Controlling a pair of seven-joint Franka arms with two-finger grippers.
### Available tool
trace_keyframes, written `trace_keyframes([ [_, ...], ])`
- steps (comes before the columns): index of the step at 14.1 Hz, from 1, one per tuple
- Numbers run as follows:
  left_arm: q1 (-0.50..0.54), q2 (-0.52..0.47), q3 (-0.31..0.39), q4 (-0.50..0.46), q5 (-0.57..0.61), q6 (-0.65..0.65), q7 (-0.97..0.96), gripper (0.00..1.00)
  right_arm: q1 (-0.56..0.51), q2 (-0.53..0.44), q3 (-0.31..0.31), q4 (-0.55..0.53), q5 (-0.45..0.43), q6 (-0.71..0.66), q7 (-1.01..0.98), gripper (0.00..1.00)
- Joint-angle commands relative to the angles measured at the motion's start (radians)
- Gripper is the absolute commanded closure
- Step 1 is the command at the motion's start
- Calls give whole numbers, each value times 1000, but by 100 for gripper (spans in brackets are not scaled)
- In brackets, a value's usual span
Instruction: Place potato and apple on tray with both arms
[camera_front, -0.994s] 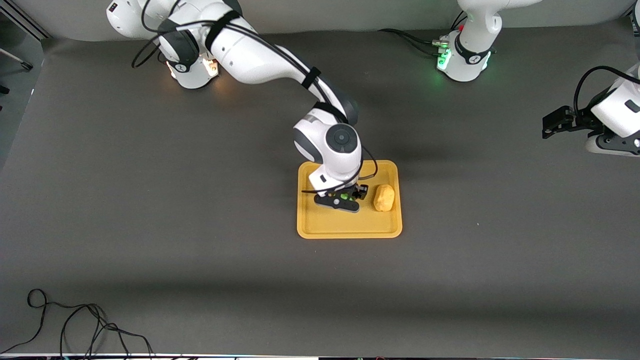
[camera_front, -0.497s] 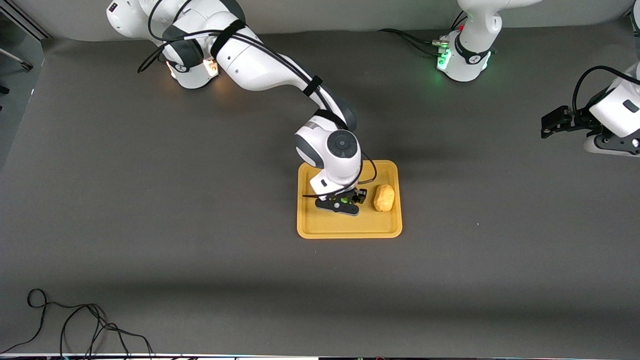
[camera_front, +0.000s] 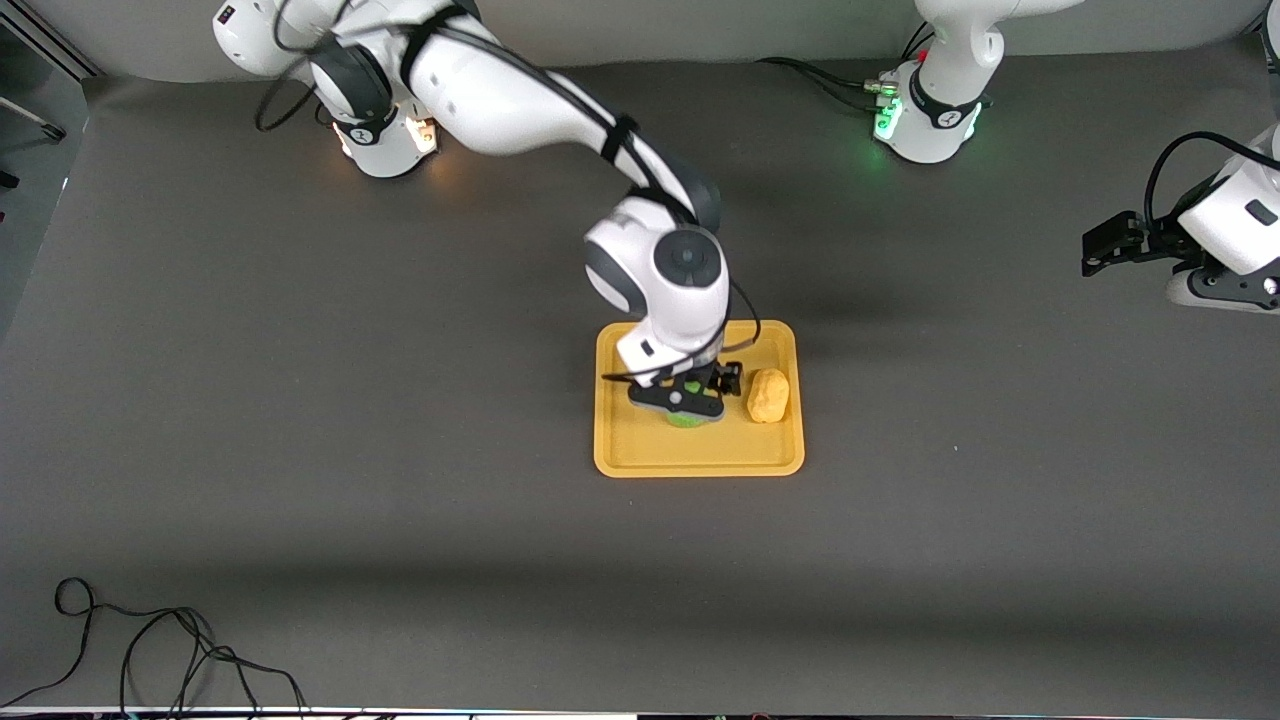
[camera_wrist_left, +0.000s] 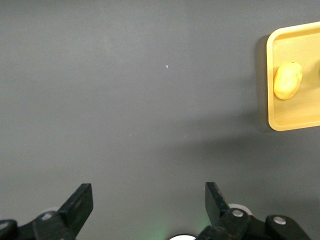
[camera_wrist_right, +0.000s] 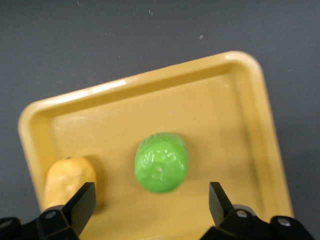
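Note:
The yellow-orange tray lies mid-table. The yellow-tan potato lies on it, toward the left arm's end. The green apple rests on the tray beside the potato, mostly hidden under my right gripper. In the right wrist view the apple and the potato lie on the tray, and my right gripper is open just above the apple, touching nothing. My left gripper waits open and empty over bare table at the left arm's end; it also shows in the left wrist view.
The dark grey table mat surrounds the tray. A black cable lies coiled near the front edge at the right arm's end. The left wrist view shows the tray's end and the potato at a distance.
My right gripper has let go of the apple and risen a little above it; the apple now rests on the tray. The left arm has hardly moved.

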Motion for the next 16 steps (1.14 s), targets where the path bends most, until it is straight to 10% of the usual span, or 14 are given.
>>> trace_keyframes([
  [1, -2, 4, 2, 22, -7, -26, 14, 0, -13, -185, -7, -44, -1, -148, 5, 0],
  [7, 0, 4, 2, 22, -7, -32, 14, 0, -169, -590, -27, -385, -3, -272, -305, 0],
  [16, 1, 4, 2, 20, -6, -39, 26, 0, -791, -919, 128, -659, 7, -303, -876, 0],
])
